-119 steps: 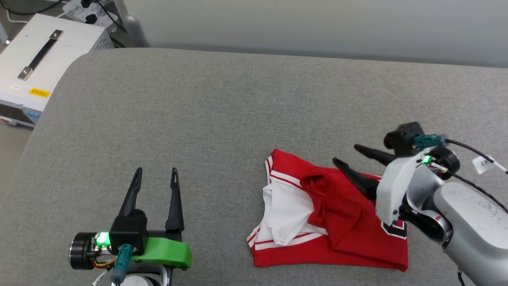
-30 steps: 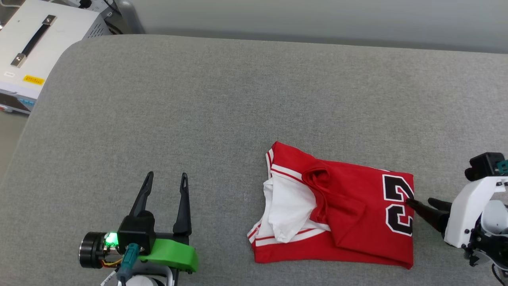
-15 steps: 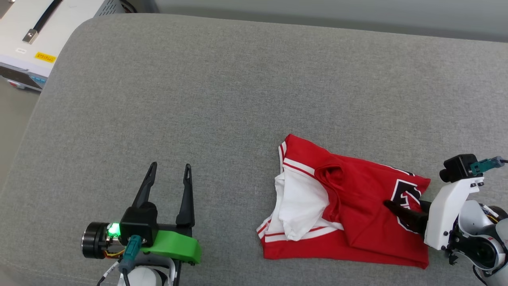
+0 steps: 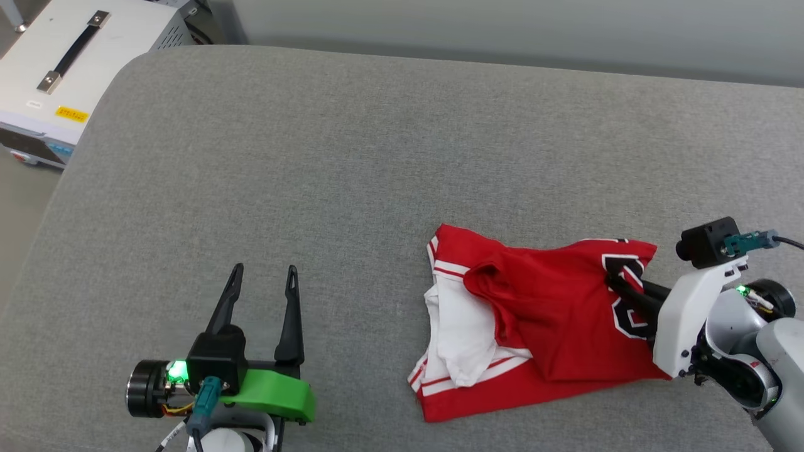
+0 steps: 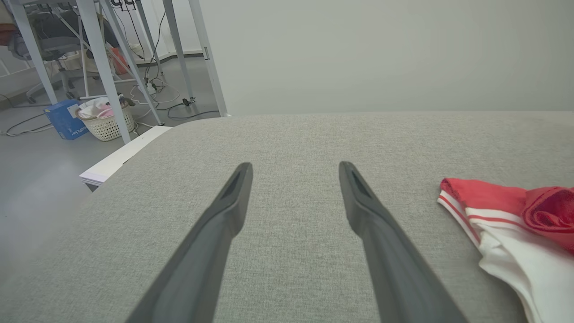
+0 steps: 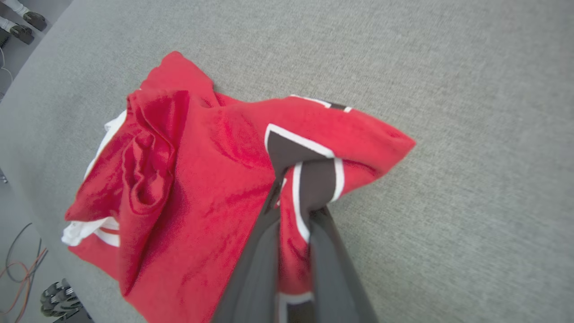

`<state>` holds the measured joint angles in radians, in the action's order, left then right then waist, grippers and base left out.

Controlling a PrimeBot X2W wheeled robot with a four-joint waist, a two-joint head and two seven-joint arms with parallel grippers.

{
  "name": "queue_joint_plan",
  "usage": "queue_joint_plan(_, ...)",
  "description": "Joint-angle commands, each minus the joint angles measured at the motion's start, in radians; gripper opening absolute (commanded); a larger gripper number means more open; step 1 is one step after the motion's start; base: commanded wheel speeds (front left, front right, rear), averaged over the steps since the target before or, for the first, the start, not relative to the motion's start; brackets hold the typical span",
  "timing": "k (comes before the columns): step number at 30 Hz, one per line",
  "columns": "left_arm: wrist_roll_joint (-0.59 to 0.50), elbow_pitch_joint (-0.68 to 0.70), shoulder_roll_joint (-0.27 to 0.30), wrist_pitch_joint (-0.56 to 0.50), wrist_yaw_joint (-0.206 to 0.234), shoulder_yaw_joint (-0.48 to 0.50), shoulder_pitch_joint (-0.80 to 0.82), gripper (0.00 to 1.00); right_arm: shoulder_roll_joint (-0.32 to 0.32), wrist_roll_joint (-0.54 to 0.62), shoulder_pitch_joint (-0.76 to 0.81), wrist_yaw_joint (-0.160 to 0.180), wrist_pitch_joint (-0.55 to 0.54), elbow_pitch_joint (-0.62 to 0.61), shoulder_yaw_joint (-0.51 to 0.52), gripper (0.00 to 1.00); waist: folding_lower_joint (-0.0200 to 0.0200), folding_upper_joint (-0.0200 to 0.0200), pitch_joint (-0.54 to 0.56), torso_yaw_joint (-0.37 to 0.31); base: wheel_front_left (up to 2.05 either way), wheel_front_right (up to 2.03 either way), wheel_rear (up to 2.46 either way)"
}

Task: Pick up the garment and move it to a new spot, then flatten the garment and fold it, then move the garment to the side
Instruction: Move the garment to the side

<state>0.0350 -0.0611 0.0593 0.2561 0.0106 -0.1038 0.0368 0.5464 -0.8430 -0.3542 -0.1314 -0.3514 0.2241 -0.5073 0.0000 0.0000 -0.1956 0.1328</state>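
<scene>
The garment [image 4: 540,326], a folded red jersey with a white sleeve and striped trim, lies at the right of the grey padded table [image 4: 352,157]. My right gripper [image 4: 619,285] is shut on its right edge, pinching the fabric at the black number print. In the right wrist view the two fingers [image 6: 255,264] clamp bunched cloth of the garment [image 6: 202,179], and that edge is lifted off the pad. My left gripper [image 4: 264,276] hovers open over bare pad at the lower left, apart from the garment [image 5: 506,224], with nothing between its fingers [image 5: 224,215].
A white equipment box [image 4: 69,75] with a black handle stands off the table's far left corner. Beyond the table edge are metal table legs, a laundry basket [image 5: 105,123] and a blue box on the floor. Bare pad stretches left and behind the garment.
My right gripper went from open beside the garment's right edge to shut on it and has lifted that edge. The head camera shifted. The left gripper has stayed put.
</scene>
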Motion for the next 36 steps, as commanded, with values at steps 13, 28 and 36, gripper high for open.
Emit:
queue_joint_plan(13, -0.002, 0.019, -0.005, 0.006, 0.005, 0.013, -0.034, 1.00, 0.173, 0.039, -0.086, 0.001, -0.042, -0.211, -0.018, 0.00, 0.0000, 0.0000, 0.015, -0.212, 0.00, 0.00, 0.00)
queue_joint_plan(28, -0.029, 0.073, 0.043, 0.006, -0.011, 0.025, 0.069, 1.00, 0.286, 0.120, -0.160, 0.001, -0.054, -0.089, 0.163, 0.00, 0.0000, 0.0000, -0.189, -0.353, 0.00, 0.00, 0.00)
queue_joint_plan(36, -0.035, 0.092, 0.055, 0.006, -0.022, 0.006, 0.142, 1.00, 0.352, 0.240, -0.239, 0.001, -0.038, 0.087, 0.213, 0.00, 0.0000, 0.0000, -0.275, -0.318, 0.00, 0.00, 0.00)
